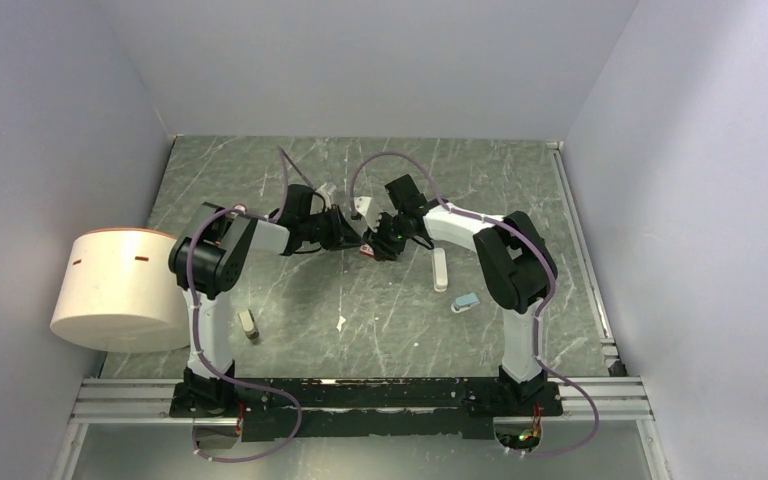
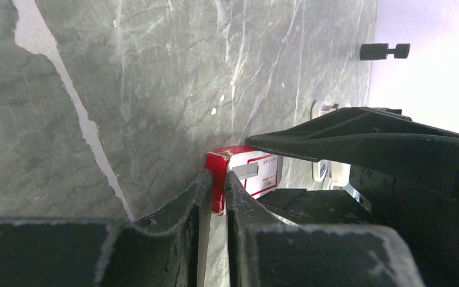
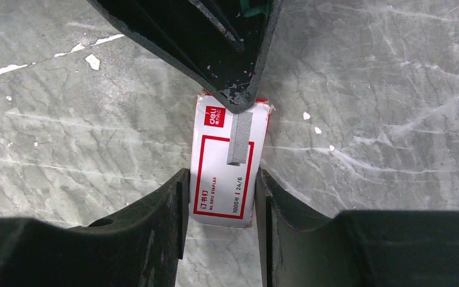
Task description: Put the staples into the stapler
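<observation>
Out in the middle of the grey, marble-veined tabletop (image 1: 400, 330), both arms meet over one little staple box (image 3: 215, 149). It's flat cardboard with a white face, a red border and red ends. A grey ribbed strip (image 3: 239, 139) shows on the top face, and I honestly can't tell if it's printed or a real strip lying there.

The left gripper (image 2: 218, 179) is nearly closed, with its matte black fingers pinching the box's red end flap between them. That's clearest in its own wrist view. The right gripper (image 3: 222, 176) comes in from the opposite end. Its fingers are spread only as wide as the box and sit snug against both long sides, so it looks clamped on too. The left gripper's finger edges are scuffed, with pale chipped spots.

The stapler (image 1: 249, 324) — the stubby beige one — lies on the tabletop near the left arm's base, well apart from both grippers with nothing touching it. A long white stapler (image 1: 440, 270) lies just beside the right arm, and a small light-blue stapler (image 1: 466, 302) sits near it. A big white drum (image 1: 120, 290) stands at the left edge.
</observation>
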Action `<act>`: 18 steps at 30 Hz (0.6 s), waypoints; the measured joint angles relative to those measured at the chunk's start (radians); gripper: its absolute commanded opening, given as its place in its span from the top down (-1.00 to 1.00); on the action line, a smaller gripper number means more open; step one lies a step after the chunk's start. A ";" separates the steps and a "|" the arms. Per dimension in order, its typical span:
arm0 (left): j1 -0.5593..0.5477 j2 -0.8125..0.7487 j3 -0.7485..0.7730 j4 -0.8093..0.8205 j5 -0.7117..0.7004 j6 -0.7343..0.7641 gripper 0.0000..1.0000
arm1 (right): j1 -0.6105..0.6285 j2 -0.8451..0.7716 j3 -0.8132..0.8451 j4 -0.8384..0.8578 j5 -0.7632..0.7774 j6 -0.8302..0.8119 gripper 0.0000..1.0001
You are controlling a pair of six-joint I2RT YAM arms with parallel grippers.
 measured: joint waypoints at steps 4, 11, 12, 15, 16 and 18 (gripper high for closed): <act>0.002 0.008 0.000 0.016 0.016 -0.002 0.65 | 0.002 0.000 0.000 0.002 0.003 0.008 0.19; 0.008 0.021 0.019 0.002 0.047 0.010 0.65 | 0.006 0.006 0.010 -0.005 0.014 0.021 0.20; 0.009 0.024 0.023 -0.003 0.050 0.014 0.63 | 0.007 0.010 0.017 -0.012 0.017 0.021 0.19; 0.014 0.029 0.037 -0.021 0.058 0.028 0.60 | 0.012 0.022 0.039 -0.026 0.025 0.024 0.19; 0.016 0.031 0.042 -0.027 0.060 0.031 0.58 | 0.013 0.025 0.046 -0.031 0.027 0.024 0.20; 0.018 0.037 0.054 -0.041 0.068 0.036 0.53 | 0.014 0.029 0.053 -0.037 0.031 0.024 0.19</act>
